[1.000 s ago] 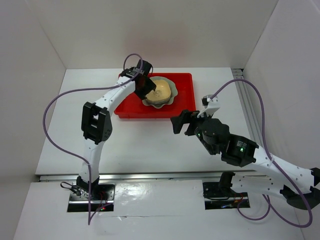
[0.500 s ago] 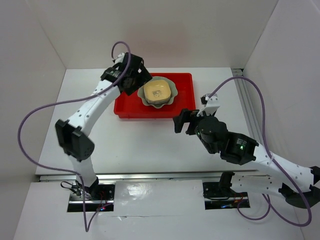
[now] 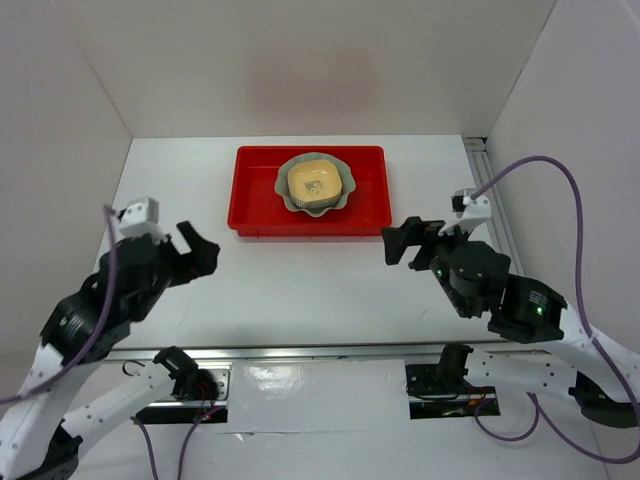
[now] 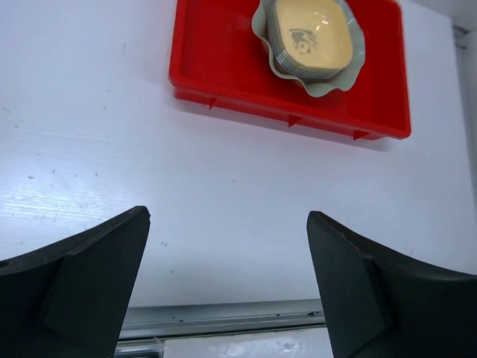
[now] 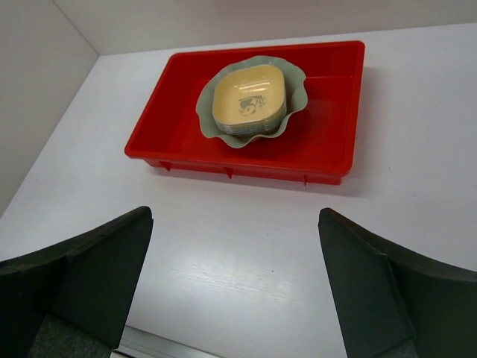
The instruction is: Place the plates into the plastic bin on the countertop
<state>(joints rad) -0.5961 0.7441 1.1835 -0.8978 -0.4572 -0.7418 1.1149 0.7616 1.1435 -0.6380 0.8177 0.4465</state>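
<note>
Two tools are hovering over the near half of the white worktop (image 3: 300,285), well apart from each other and from the plates. The left tool (image 3: 200,248) is hanging above the near left part with its dark fingers spread wide, released and gripping nothing. The right tool (image 3: 396,242) is pointing toward the middle from the right side, likewise released, with its jaws standing far apart in its wrist view.

The plastic bin (image 3: 258,195) is sitting flat at the far middle of the worktop, its long side facing the arms. The large scallop-edged dish (image 3: 347,188) is lying inside it, about at the bin's centre, and is carrying a neat stack of the small plates. A yellow dish (image 3: 314,181) with a small dark print is topping that stack. Pale edges of others are peeking out beneath it, though their number is hard to tell.
</note>
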